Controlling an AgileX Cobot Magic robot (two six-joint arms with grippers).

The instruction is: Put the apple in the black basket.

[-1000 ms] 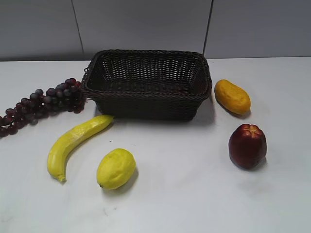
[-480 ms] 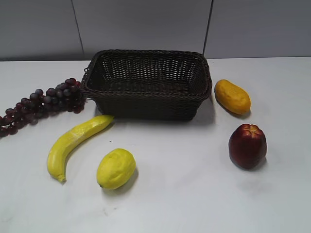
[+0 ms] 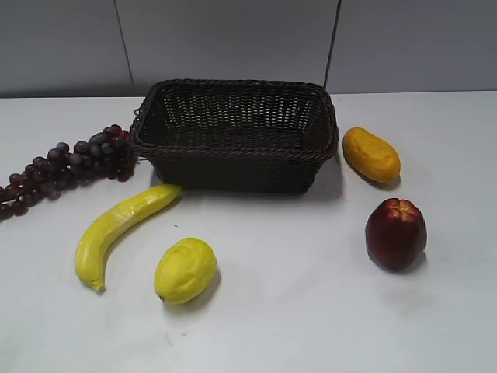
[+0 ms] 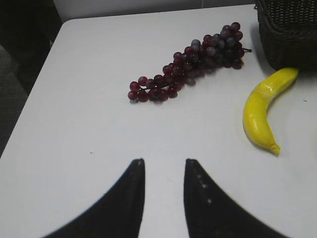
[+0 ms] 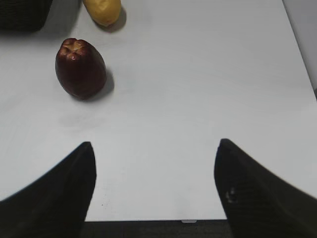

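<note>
The dark red apple stands upright on the white table, right of centre; it also shows in the right wrist view, upper left. The black basket stands at the back centre, empty; its corner shows in the left wrist view. My right gripper is open and empty above the table's front edge, well short and right of the apple. My left gripper is open a little and empty over bare table near the left side. Neither gripper shows in the exterior view.
An orange-yellow oval fruit lies right of the basket, behind the apple. Dark grapes lie left of the basket. A banana and a lemon lie at the front left. The table's right edge is close.
</note>
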